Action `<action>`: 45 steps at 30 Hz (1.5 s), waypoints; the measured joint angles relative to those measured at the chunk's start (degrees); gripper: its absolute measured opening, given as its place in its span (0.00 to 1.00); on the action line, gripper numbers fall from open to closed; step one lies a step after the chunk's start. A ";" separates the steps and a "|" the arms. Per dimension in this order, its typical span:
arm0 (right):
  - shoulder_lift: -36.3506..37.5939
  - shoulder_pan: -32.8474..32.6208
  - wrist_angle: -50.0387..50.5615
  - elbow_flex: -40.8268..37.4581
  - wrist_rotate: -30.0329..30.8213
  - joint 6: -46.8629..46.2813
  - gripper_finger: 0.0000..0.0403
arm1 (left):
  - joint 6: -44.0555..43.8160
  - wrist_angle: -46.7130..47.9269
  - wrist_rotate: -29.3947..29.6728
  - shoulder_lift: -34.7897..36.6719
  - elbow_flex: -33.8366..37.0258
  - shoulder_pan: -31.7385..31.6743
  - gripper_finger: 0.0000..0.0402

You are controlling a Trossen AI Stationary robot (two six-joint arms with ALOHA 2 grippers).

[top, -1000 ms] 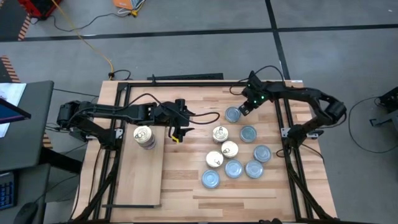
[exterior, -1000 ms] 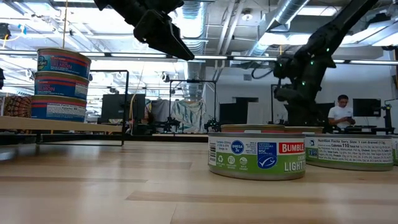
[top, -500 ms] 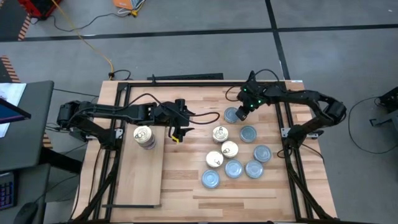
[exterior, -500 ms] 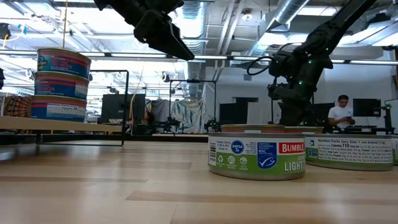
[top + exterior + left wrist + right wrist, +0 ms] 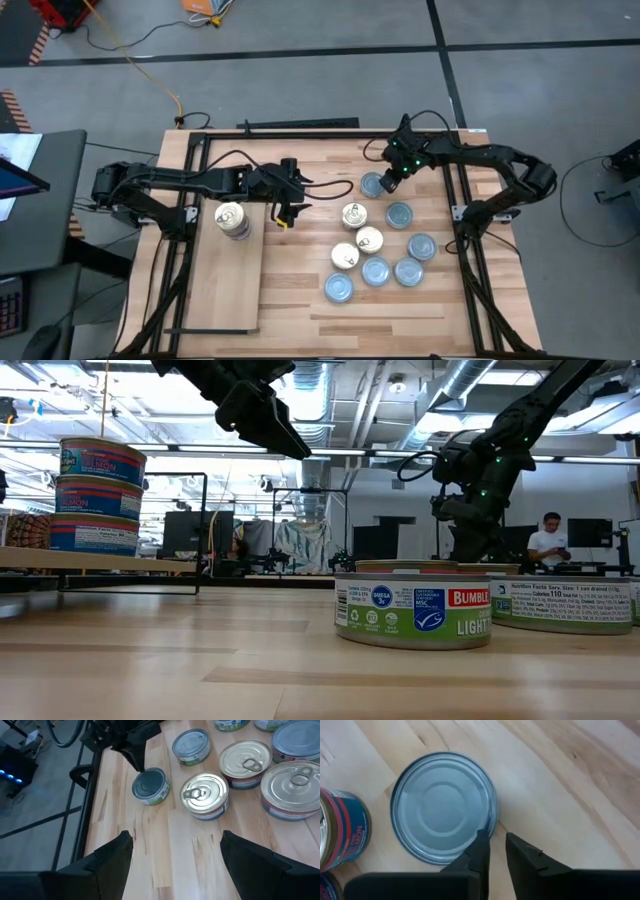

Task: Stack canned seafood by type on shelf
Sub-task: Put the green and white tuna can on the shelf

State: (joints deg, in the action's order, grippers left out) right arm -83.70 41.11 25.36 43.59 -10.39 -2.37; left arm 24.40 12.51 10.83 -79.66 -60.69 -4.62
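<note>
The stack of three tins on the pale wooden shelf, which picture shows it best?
The low view: the stack of three tins shows side-on, every label countable. The high view shows its gold top and only part of its side on the pale wooden shelf. Neither wrist view shows it.
</note>
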 joint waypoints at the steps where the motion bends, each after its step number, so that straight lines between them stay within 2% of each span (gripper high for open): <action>1: 0.00 -0.16 -0.08 0.00 0.02 -0.02 0.21 | -0.02 0.00 0.00 0.00 0.00 0.00 0.72; 13: 0.31 0.32 -5.48 -5.71 0.03 -2.18 0.17 | 0.90 -1.04 0.11 0.00 0.00 0.00 0.72; 24: 0.28 3.36 -3.67 -7.48 2.13 -1.85 0.17 | 1.09 -1.73 0.13 -0.02 0.00 0.00 0.72; 29: 2.40 3.62 0.90 -5.36 2.35 -0.91 0.17 | 1.32 -1.69 0.15 -0.02 0.00 0.00 0.72; 36: 8.96 1.20 14.62 2.97 8.52 2.46 0.18 | 1.21 -0.79 -0.08 -0.02 0.00 0.00 0.72; 41: 11.62 -3.60 13.00 5.11 16.22 8.63 0.26 | -0.54 -3.09 -1.11 -0.19 0.00 0.00 0.72; 45: 11.30 -5.36 12.29 5.13 19.52 9.36 0.43 | -2.04 -3.56 -3.36 -0.24 0.00 0.02 0.72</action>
State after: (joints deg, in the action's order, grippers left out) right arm -72.41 35.76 37.66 48.72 9.13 6.99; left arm 22.36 8.96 7.47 -79.90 -60.69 -4.60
